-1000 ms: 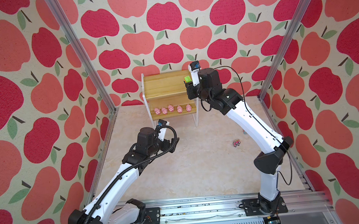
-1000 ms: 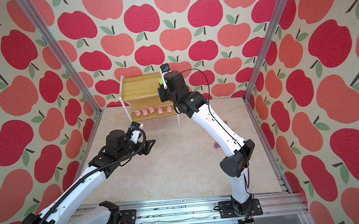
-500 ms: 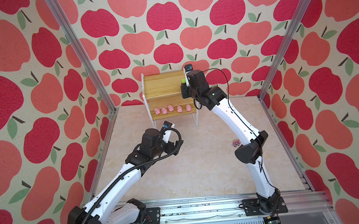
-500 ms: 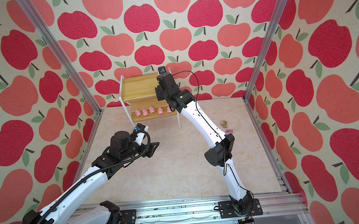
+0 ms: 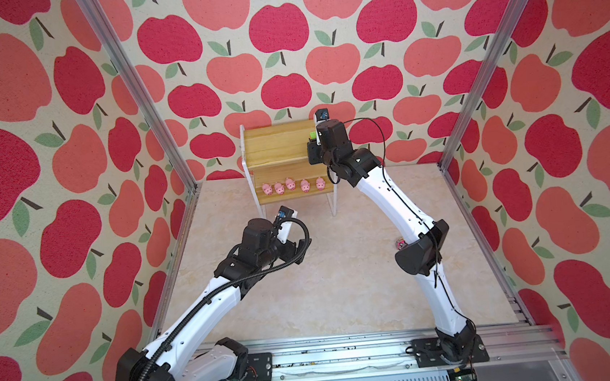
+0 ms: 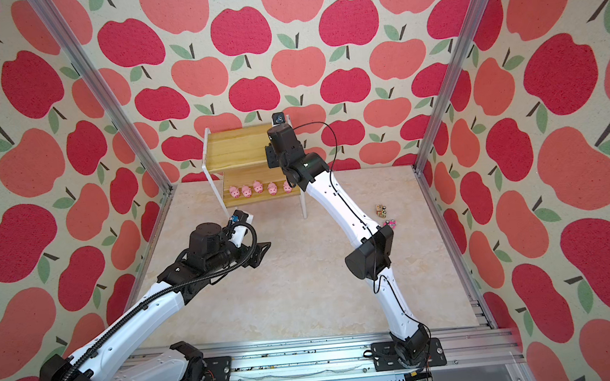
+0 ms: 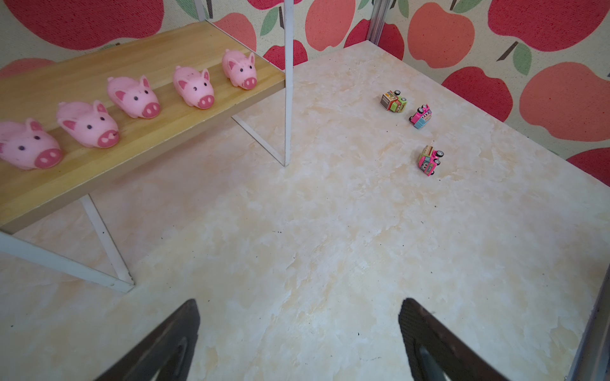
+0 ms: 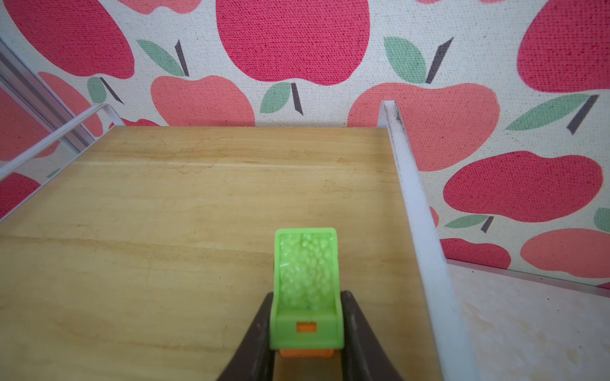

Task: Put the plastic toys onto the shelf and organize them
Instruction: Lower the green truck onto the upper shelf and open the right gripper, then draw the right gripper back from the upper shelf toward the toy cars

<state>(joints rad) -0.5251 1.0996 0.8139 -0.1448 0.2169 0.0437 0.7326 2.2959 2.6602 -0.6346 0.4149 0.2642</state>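
Observation:
The shelf (image 5: 273, 145) stands at the back wall, with several pink pigs (image 5: 291, 185) in a row on its lower board. My right gripper (image 8: 307, 330) is shut on a green and orange toy truck (image 8: 305, 290) just above the top board (image 8: 165, 214), near its right end rail (image 8: 419, 214); in a top view the truck (image 5: 312, 135) peeks out beside the wrist. Three more trucks (image 7: 393, 101) (image 7: 421, 116) (image 7: 430, 160) lie on the floor to the right of the shelf. My left gripper (image 7: 300, 306) hangs open and empty over the floor in front of the shelf.
The shelf's thin white legs (image 7: 286, 99) stand on the marbled floor (image 6: 305, 293). Apple-patterned walls and metal posts (image 5: 474, 71) close in the cell. The right arm's elbow (image 6: 369, 253) hangs over the floor close to the loose trucks (image 6: 381, 210).
The right gripper, still holding the green truck, has shifted a little left over the top board while its elbow swung. The left arm has drifted slightly to the right.

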